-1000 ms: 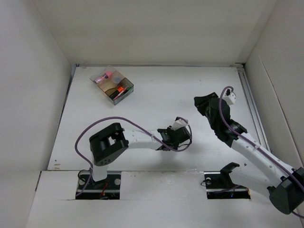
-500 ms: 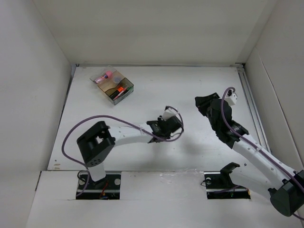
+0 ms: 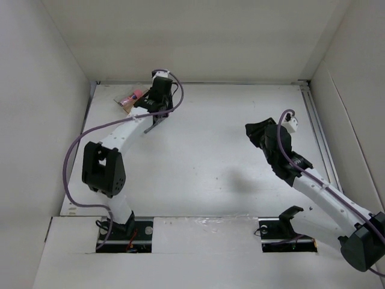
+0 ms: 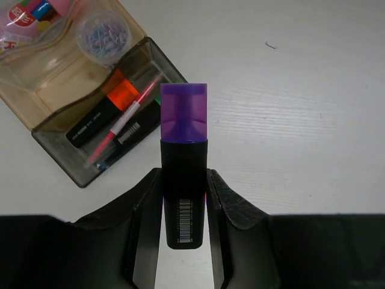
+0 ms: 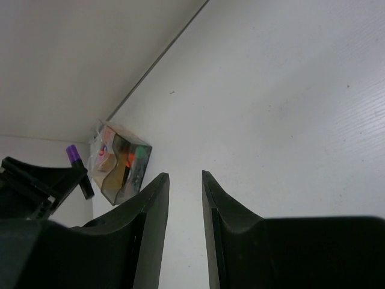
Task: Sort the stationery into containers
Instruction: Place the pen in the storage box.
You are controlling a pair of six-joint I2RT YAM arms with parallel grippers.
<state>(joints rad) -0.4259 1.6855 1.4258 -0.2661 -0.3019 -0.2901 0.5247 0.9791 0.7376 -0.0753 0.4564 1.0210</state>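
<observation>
Our left fingers (image 4: 144, 205), over the middle of the desk (image 3: 228, 138) a second ago, now reach its far-left corner. They are clamped on the black barrel of the purple highlighter (image 4: 183, 138). Its long axis runs crosswise to them, cap pointing out above the grip, just beside the clear box (image 4: 57, 158) holding an orange highlighter (image 4: 102, 111) and a pink pen (image 4: 123, 120). Our right fingers (image 5: 153, 205) stand slightly apart, empty.

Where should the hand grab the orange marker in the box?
Probably its black barrel, from straight above, pinching across the narrow width. The orange marker lies flat in the box, whose walls block sideways approaches, and a pink pen lies close alongside.
</observation>
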